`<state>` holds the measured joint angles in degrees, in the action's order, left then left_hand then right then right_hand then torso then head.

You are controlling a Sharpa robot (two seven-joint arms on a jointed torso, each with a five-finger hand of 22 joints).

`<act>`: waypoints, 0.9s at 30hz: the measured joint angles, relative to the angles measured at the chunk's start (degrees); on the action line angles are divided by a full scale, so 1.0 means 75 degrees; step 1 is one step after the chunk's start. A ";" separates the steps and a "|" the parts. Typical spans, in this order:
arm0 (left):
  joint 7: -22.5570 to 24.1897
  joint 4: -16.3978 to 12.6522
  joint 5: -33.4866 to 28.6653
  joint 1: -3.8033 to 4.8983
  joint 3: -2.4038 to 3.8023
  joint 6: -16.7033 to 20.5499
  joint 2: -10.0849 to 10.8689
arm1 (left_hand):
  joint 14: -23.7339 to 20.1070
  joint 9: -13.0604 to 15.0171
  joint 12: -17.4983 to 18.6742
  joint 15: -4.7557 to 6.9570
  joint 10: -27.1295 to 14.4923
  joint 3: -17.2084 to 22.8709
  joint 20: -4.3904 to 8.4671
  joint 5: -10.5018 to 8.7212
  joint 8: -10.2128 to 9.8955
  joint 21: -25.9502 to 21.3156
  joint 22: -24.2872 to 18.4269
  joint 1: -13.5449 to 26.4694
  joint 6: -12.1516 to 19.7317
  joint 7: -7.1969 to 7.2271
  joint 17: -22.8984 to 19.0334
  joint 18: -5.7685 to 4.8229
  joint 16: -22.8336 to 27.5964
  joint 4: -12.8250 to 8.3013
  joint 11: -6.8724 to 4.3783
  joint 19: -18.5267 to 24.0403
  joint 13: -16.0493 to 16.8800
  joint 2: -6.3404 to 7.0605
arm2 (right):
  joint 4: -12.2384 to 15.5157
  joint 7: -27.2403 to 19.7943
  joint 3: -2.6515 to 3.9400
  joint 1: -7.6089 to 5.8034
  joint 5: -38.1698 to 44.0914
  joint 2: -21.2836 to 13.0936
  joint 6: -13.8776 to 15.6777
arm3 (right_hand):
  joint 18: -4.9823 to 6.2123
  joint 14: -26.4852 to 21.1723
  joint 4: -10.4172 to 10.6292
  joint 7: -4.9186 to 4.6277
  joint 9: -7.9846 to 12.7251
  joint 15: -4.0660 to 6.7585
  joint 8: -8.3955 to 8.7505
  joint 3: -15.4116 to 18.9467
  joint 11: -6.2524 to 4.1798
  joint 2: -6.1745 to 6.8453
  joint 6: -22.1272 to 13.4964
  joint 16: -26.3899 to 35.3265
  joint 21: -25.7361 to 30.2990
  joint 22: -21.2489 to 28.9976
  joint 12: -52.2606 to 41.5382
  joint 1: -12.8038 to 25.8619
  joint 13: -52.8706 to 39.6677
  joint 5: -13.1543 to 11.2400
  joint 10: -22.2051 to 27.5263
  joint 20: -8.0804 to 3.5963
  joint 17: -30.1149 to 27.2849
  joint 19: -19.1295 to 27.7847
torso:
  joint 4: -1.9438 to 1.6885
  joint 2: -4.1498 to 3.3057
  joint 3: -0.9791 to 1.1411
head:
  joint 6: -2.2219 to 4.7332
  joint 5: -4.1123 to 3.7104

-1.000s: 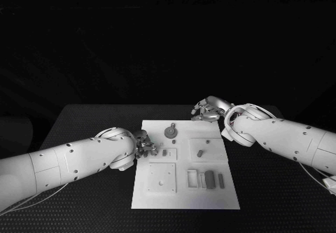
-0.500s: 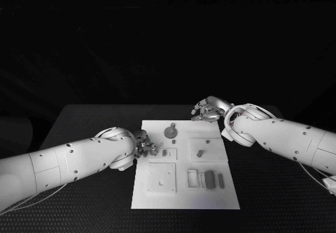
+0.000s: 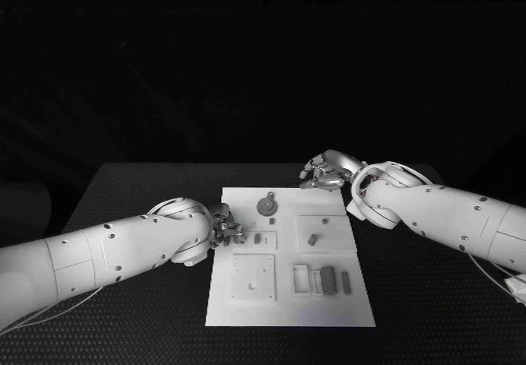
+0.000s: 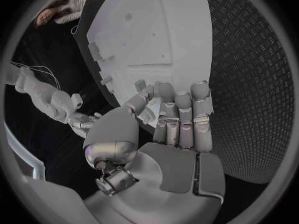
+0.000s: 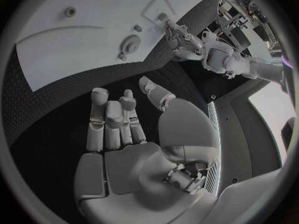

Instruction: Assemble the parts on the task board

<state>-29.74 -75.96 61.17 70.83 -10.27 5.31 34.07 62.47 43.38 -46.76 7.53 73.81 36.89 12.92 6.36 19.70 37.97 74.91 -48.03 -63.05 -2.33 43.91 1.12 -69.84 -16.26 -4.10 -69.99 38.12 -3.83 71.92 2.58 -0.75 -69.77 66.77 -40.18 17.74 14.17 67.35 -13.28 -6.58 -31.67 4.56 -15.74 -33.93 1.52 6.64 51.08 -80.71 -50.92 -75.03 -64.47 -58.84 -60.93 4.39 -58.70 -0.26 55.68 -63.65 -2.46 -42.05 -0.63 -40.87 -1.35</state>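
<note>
Looking down from the head view, I see my left hand (image 3: 227, 229) at the left edge of the task board (image 3: 290, 304), about halfway up it. Its fingers (image 4: 181, 119) lie straight and close side by side, with the thumb bent near their tips. I think there may be a small part at the tips, but I cannot tell if the hand holds it.

My right hand (image 3: 325, 172) sits just past the far right corner of the board, over the black table (image 3: 143, 190). In the right wrist view its fingers (image 5: 109, 122) are spread a little and hold nothing.

What could go wrong? My left hand is very close to the board's edge. If I push sideways, I think the board could slide, because nothing seems to pin it down. The parts are tiny too, so a small slip could knock one out of its place or drop it on the table.

The board is a white plate lying flat in the middle of the table. It has square pockets sunk into it. A round part (image 3: 267, 205) stands at the far end. A short peg (image 3: 312, 239) sits in a pocket on the right. Some long bars (image 3: 327, 277) lie side by side near the front right.
</note>
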 measured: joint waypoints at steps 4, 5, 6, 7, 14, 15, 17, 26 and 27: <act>-0.0006 0.0013 0.0015 0.0000 0.0000 -0.0010 -0.0012 | -0.0001 -0.0006 0.0000 0.0000 -0.0001 0.0000 0.0010 -0.0001 0.0071 0.0004 0.0000 -0.0001 0.0001 0.0001 -0.0001 -0.0001 -0.0001 0.0001 0.0001 0.0011 0.0000 0.0001 | 0.0002 0.0000 0.0000 0.0000 0.0000 0.0000 -0.0001 | 0.0000 0.0000 0.0000 0.0000 0.0000 0.0000 0.0000 0.0000 0.0000 0.0000 0.0000 0.0000 0.0000 0.0000 0.0000 0.0000 0.0000 0.0000 0.0000 0.0000 0.0000 0.0000 | 0.0000 -0.0001 0.0000 | -0.0004 0.0003; -0.0008 0.0015 0.0018 0.0000 0.0000 -0.0011 -0.0015 | -0.0001 -0.0007 0.0000 0.0000 -0.0001 0.0000 0.0009 -0.0002 0.0075 0.0004 0.0000 -0.0001 0.0002 0.0002 -0.0001 0.0000 -0.0001 0.0001 0.0002 0.0011 -0.0001 0.0002 | 0.0002 0.0000 0.0000 0.0000 0.0000 0.0001 -0.0001 | 0.0000 0.0000 0.0000 0.0000 0.0000 0.0000 0.0000 0.0000 0.0000 0.0000 0.0000 0.0000 0.0000 0.0000 0.0000 0.0000 0.0000 0.0000 0.0000 0.0000 0.0000 0.0000 | 0.0000 -0.0001 0.0001 | -0.0004 0.0003; -0.0010 0.0019 0.0020 0.0000 0.0000 -0.0012 -0.0019 | -0.0002 -0.0006 0.0000 0.0001 -0.0001 0.0000 0.0009 -0.0003 0.0096 0.0004 0.0000 -0.0003 0.0002 0.0002 -0.0001 0.0000 -0.0001 0.0001 0.0002 0.0011 -0.0001 0.0003 | 0.0002 0.0000 0.0000 0.0000 0.0000 0.0002 -0.0001 | 0.0000 0.0000 0.0000 0.0000 0.0000 0.0000 0.0000 0.0000 0.0000 0.0000 0.0000 0.0000 0.0000 0.0000 0.0000 0.0000 0.0000 0.0000 0.0000 0.0000 0.0000 0.0000 | 0.0000 -0.0001 0.0001 | -0.0003 0.0004; -0.0013 0.0024 0.0024 0.0000 0.0000 -0.0013 -0.0023 | -0.0002 -0.0007 0.0000 0.0001 -0.0001 -0.0001 0.0009 -0.0005 0.0108 0.0004 0.0000 -0.0003 0.0002 0.0002 -0.0001 -0.0001 -0.0001 0.0001 0.0002 0.0011 -0.0001 0.0003 | 0.0002 0.0000 0.0000 0.0000 0.0000 0.0003 -0.0001 | 0.0000 0.0000 0.0000 0.0000 0.0000 0.0000 0.0000 0.0000 0.0000 0.0000 0.0000 0.0000 0.0000 0.0000 0.0000 0.0000 0.0000 0.0000 0.0000 0.0000 0.0000 0.0000 | 0.0000 -0.0001 0.0001 | -0.0003 0.0004; -0.0016 0.0055 0.0029 -0.0005 -0.0002 0.0009 -0.0047 | -0.0004 -0.0028 -0.0030 0.0000 -0.0002 -0.0001 0.0008 -0.0029 0.0269 0.0033 -0.0001 0.0008 0.0015 0.0015 -0.0001 -0.0001 -0.0001 0.0002 0.0003 0.0012 -0.0001 0.0014 | 0.0001 -0.0002 0.0000 0.0001 0.0000 0.0004 -0.0001 | 0.0001 0.0000 0.0000 0.0001 -0.0006 0.0000 0.0000 0.0000 0.0000 0.0000 0.0001 0.0000 0.0000 0.0000 0.0000 0.0000 0.0007 0.0000 0.0000 0.0000 0.0000 0.0000 | -0.0001 -0.0001 0.0001 | 0.0001 0.0004; -0.0016 0.0055 0.0029 -0.0008 -0.0003 0.0021 -0.0048 | -0.0004 -0.0028 -0.0030 0.0000 -0.0002 -0.0001 0.0007 -0.0030 0.0281 0.0033 -0.0001 0.0008 0.0016 0.0015 -0.0002 -0.0001 -0.0001 0.0003 0.0004 0.0013 -0.0001 0.0015 | 0.0001 -0.0002 0.0000 0.0001 0.0000 0.0004 -0.0001 | 0.0000 0.0000 0.0000 0.0001 -0.0006 0.0000 0.0000 0.0000 0.0000 0.0000 0.0001 0.0000 0.0000 0.0000 0.0000 0.0000 0.0006 0.0000 0.0000 0.0000 0.0000 0.0000 | 0.0000 -0.0001 0.0001 | 0.0001 0.0004; -0.0013 0.0054 0.0030 -0.0013 -0.0005 0.0052 -0.0048 | -0.0005 -0.0028 -0.0029 0.0000 -0.0002 -0.0002 0.0004 -0.0030 0.0326 0.0033 -0.0001 0.0010 0.0017 0.0016 -0.0002 -0.0001 -0.0001 0.0003 0.0004 0.0016 -0.0002 0.0016 | 0.0001 -0.0002 0.0000 0.0001 0.0000 0.0005 -0.0001 | 0.0001 0.0000 0.0000 0.0001 -0.0006 0.0000 0.0000 0.0000 0.0000 0.0000 0.0001 0.0000 0.0000 0.0000 0.0000 0.0000 0.0006 0.0000 0.0000 0.0000 0.0000 0.0000 | -0.0001 -0.0002 -0.0001 | -0.0001 0.0001; 0.0017 0.0021 0.0037 -0.0033 -0.0013 0.0175 -0.0026 | -0.0018 -0.0028 -0.0060 -0.0010 -0.0014 0.0006 0.0021 -0.0076 0.0391 0.0093 -0.0001 0.0009 0.0029 0.0029 -0.0003 -0.0002 -0.0029 -0.0003 0.0017 0.0054 0.0006 0.0017 | -0.0004 -0.0003 0.0000 0.0002 -0.0001 0.0009 -0.0002 | 0.0000 0.0000 0.0000 0.0002 -0.0005 0.0000 -0.0001 0.0000 0.0000 0.0000 0.0001 0.0000 0.0000 0.0000 0.0000 0.0000 0.0006 0.0000 0.0000 0.0000 0.0001 0.0000 | -0.0001 -0.0002 -0.0003 | -0.0015 -0.0008; 0.0025 0.0022 0.0037 -0.0036 -0.0013 0.0187 -0.0026 | -0.0019 -0.0028 -0.0060 -0.0010 -0.0014 0.0011 0.0021 -0.0088 0.0398 0.0093 -0.0002 0.0009 0.0029 0.0029 -0.0003 -0.0002 -0.0029 -0.0008 0.0017 0.0055 0.0006 0.0017 | -0.0004 -0.0003 0.0000 0.0002 -0.0001 0.0010 -0.0002 | 0.0000 0.0000 0.0000 0.0002 -0.0005 0.0000 -0.0001 0.0000 0.0000 0.0000 0.0002 0.0000 0.0000 0.0000 0.0000 0.0000 0.0006 0.0000 0.0000 0.0000 0.0000 0.0000 | -0.0001 -0.0002 -0.0003 | -0.0015 -0.0010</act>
<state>-29.55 -75.79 61.44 70.56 -10.37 6.72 33.88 62.33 43.17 -47.21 7.46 73.71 36.98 13.08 5.70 22.69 38.66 74.90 -47.96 -62.83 -2.12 43.89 1.10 -70.06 -16.32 -3.97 -69.58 38.16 -3.70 71.90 2.55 -0.75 -69.75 66.76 -40.11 17.73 14.17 67.35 -13.28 -6.57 -31.71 4.56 -15.74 -33.93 1.52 6.64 51.09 -80.71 -50.92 -75.04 -64.47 -58.84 -60.88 4.39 -58.70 -0.26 55.68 -63.65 -2.46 -42.07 -0.65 -40.98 -1.42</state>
